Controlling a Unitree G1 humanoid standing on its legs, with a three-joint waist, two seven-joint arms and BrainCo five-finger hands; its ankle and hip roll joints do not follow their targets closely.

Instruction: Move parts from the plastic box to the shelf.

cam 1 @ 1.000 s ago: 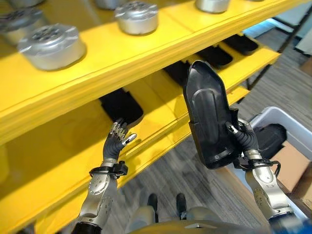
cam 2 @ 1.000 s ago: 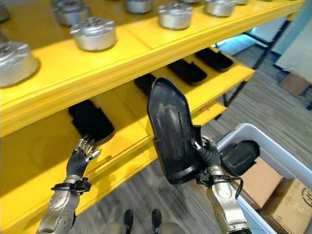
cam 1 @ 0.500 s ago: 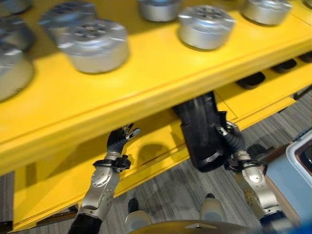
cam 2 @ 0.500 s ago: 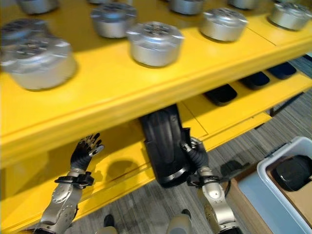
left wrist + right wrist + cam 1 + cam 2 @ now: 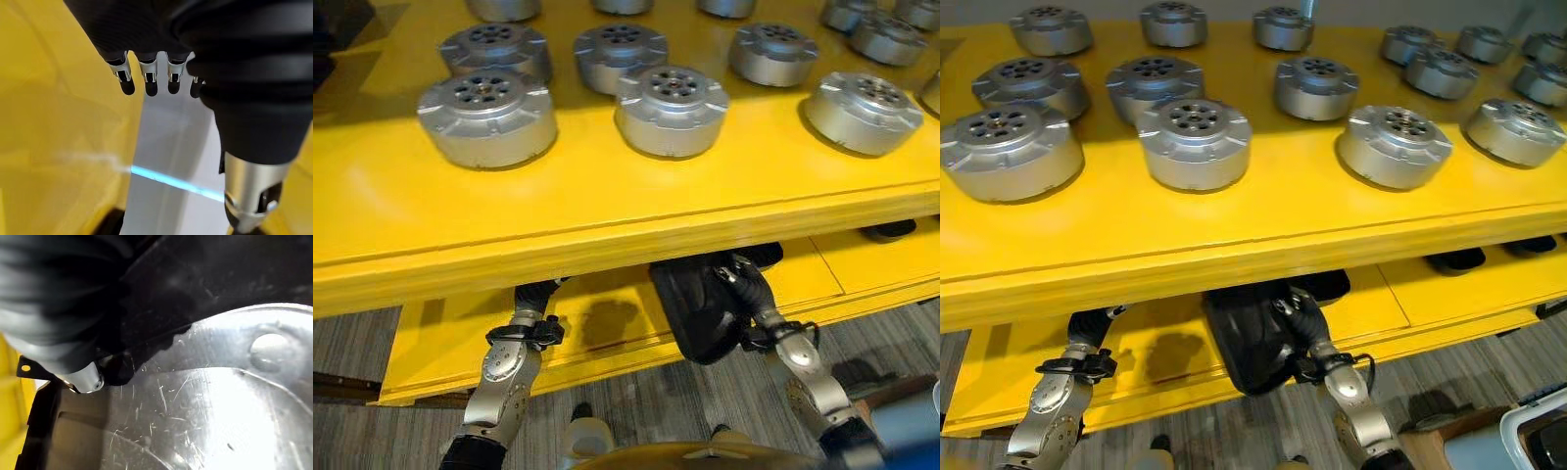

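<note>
A large black moulded part hangs tilted at the front edge of the yellow lower shelf, its top tucked under the upper shelf board. My right hand is shut on its right side; the right wrist view shows the part's glossy inner face beside my thumb. My left hand reaches in under the upper board to the left of the part, apart from it. Its fingers are straight and hold nothing. A corner of the pale plastic box sits at the lower right.
Several silver round parts stand in rows on the upper shelf. More black parts lie further right on the lower shelf. The upper board hangs low over both hands. Grey carpet floor lies below the shelf.
The camera has swung up towards the shelf. The black part has gone from upright in front of the shelf to under the upper board, and my left hand has reached in under it too.
</note>
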